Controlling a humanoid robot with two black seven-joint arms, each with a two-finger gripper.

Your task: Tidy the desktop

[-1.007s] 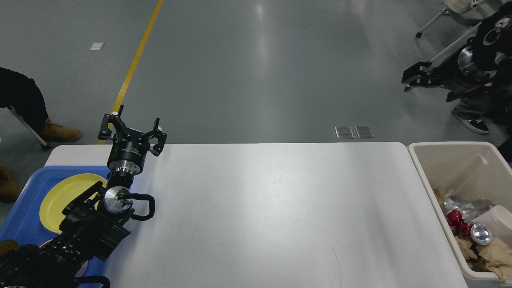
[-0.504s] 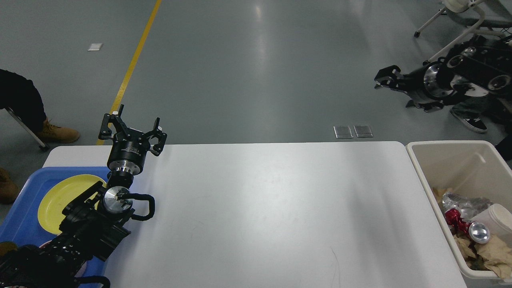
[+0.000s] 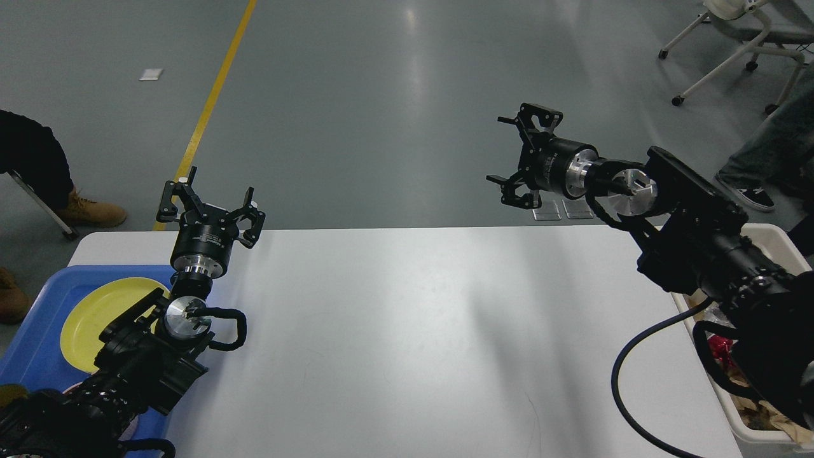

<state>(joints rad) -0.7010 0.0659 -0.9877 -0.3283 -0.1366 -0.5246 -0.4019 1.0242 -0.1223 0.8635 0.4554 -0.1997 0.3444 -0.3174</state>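
Observation:
The desktop point(image 3: 407, 331) is a large white tabletop with rounded corners, and its surface is bare between my arms. My left gripper point(image 3: 211, 197) is open and empty, held above the table's far left corner next to the blue tray. My right gripper point(image 3: 518, 152) is open and empty, held high above the table's far edge toward the right, pointing left.
A blue tray point(image 3: 38, 337) with a yellow plate point(image 3: 95, 312) sits at the table's left end. A beige bin point(image 3: 750, 420) with trash stands at the right end, mostly behind my right arm. People's feet and chair legs stand on the floor beyond.
My right arm has swung in from the far right, over the bin, to above the table's far edge. The left arm has not moved.

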